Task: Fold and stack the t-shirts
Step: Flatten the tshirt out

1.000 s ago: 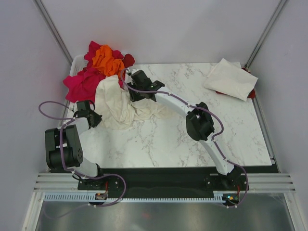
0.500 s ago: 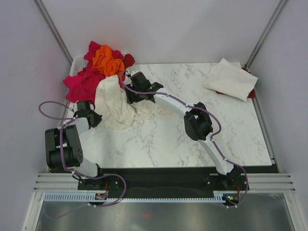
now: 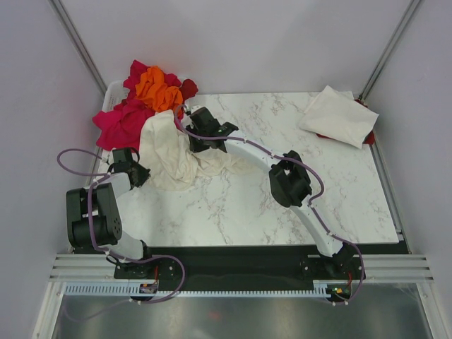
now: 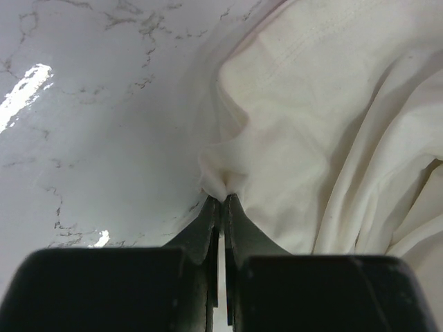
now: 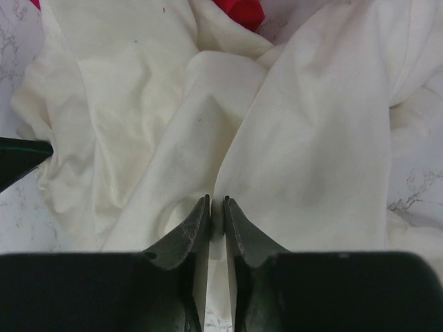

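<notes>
Left arm folded back tight at the near-left corner, forearm reaching along the left edge; my left gripper (image 4: 221, 200) was clamped on a small pinch of the cream t-shirt (image 4: 311, 138) at its hem, low over the marble counter (image 3: 282, 226). Right arm stretched in a long arc from the near-right corner across to the far-left; my right gripper (image 5: 216, 204) was closed on a raised fold in the middle of the same shirt. The cream t-shirt lay crumpled near the far-left corner, its upper end draped against the white basket (image 3: 111, 90). That basket held a heap: magenta tee (image 3: 120, 123), orange tee (image 3: 157, 88), dark red tee (image 3: 188, 88). At the far-right corner a folded cream tee (image 3: 337, 115) sat on another red one (image 3: 369, 136). Against the view a second before: right elbow had drifted slightly toward the left edge, the wrist barely shifted; left arm unchanged.
</notes>
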Motion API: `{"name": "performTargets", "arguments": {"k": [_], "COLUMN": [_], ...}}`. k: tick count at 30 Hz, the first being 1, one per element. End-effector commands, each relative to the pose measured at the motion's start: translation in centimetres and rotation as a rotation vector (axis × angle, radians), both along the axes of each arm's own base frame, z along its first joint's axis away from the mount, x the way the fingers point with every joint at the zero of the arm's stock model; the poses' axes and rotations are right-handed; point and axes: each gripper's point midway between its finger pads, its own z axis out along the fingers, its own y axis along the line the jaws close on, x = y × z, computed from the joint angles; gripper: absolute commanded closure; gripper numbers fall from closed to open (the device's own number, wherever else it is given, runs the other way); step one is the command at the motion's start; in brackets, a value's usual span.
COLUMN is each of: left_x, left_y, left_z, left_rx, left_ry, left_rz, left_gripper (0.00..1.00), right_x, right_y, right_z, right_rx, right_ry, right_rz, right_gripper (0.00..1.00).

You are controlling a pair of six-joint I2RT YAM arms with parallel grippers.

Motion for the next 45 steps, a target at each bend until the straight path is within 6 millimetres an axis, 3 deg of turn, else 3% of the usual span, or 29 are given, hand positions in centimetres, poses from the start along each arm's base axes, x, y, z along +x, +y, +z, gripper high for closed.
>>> {"name": "performTargets", "arguments": {"k": [1,5,8,11,12,14,15,17,18,20,21,23,25,26,27,29,32,33,35,36,37,38,41,42,44,45], "left_x": [-1.5,-1.5,-1.5,-1.5,-1.5,-1.5,-1.5,-1.7,-1.2,-1.1,-0.5,-0.5,0.6,-1.2,-0.9,-1.4,-2.3,-2.6,-3.5,-4.2,-4.7,-5.5,-7.3,-8.5,-10.0,-11.6], "left_y": [-0.6,-0.6,-0.5,-0.6,-0.6,-0.6,-0.7,-1.8,-2.5,-3.7,-3.8,-4.1,-3.9,-4.7,-4.7,-4.7,-4.8,-4.9,-5.1,-5.2,-5.2,-5.4,-6.3,-7.0,-7.6,-7.9], "left_z": [-1.6,-1.7,-1.7,-1.7,-1.7,-1.2,-0.8,-0.1,1.5,3.5,5.9,8.3,13.1,12.6,14.9,17.7,22.8,25.2,28.6,31.1,32.6,35.8,39.6,42.5,44.9,47.6], "left_rx": [-0.024,-0.024,-0.026,-0.027,-0.027,-0.020,-0.020,-0.056,-0.064,-0.102,-0.092,-0.088,-0.058,-0.066,-0.039,-0.005,0.056,0.086,0.120,0.148,0.163,0.200,0.222,0.249,0.275,0.314], "left_ry": [0.062,0.062,0.065,0.063,0.064,0.049,0.036,0.009,-0.040,-0.080,-0.141,-0.183,-0.313,-0.241,-0.285,-0.321,-0.390,-0.418,-0.481,-0.515,-0.541,-0.602,-0.672,-0.744,-0.800,-0.869], "left_rz": [-0.003,-0.001,0.002,0.002,0.001,-0.004,-0.011,-0.043,-0.068,-0.106,-0.119,-0.136,-0.143,-0.207,-0.231,-0.253,-0.303,-0.323,-0.347,-0.358,-0.364,-0.377,-0.425,-0.460,-0.490,-0.501], "left_gripper": [0.98,0.98,0.98,0.98,0.98,0.98,0.98,0.98,0.98,0.98,0.98,0.98,0.98,0.98,0.98,0.98,0.98,0.98,0.98,0.98,0.98,0.98,0.98,0.98,0.98,0.98], "right_x": [0.2,0.2,0.5,1.0,1.3,2.1,1.9,2.6,1.8,1.8,0.7,-0.1,-2.1,-2.7,-4.1,-5.5,-8.7,-9.4,-10.8,-12.3,-13.1,-15.0,-18.7,-20.1,-23.3,-24.5], "right_y": [0.2,0.1,-0.2,-1.6,-2.4,-4.7,-6.1,-9.5,-11.4,-14.8,-16.7,-19.2,-21.7,-22.8,-24.1,-25.8,-29.2,-30.4,-32.5,-34.1,-35.8,-37.5,-41.2,-42.3,-44.5,-45.1], "right_z": [1.3,1.0,1.8,4.0,5.8,7.7,9.9,12.3,14.8,17.3,19.7,22.1,24.9,25.9,27.7,29.1,33.4,34.6,36.2,38.7,39.9,42.0,45.1,46.5,48.7,49.5], "right_rx": [0.016,0.013,0.007,-0.018,-0.016,-0.020,-0.007,-0.010,0.001,-0.014,-0.003,-0.010,-0.004,-0.009,0.008,0.020,0.085,0.093,0.094,0.132,0.134,0.169,0.230,0.269,0.341,0.365], "right_ry": [-0.031,-0.025,-0.046,-0.090,-0.115,-0.126,-0.143,-0.173,-0.203,-0.249,-0.283,-0.332,-0.379,-0.402,-0.428,-0.448,-0.515,-0.540,-0.566,-0.610,-0.635,-0.670,-0.732,-0.760,-0.814,-0.837], "right_rz": [-0.006,-0.009,-0.028,-0.053,-0.067,-0.098,-0.111,-0.158,-0.176,-0.234,-0.257,-0.298,-0.330,-0.358,-0.374,-0.407,-0.473,-0.511,-0.564,-0.603,-0.664,-0.693,-0.776,-0.788,-0.796,-0.788], "right_gripper": [0.79,1.00,1.00,1.00,1.00,1.00,1.00,1.00,1.00,1.00,1.00,1.00,1.00,1.00,1.00,1.00,1.00,1.00,1.00,1.00,1.00,1.00,1.00,1.00,1.00,1.00]}}
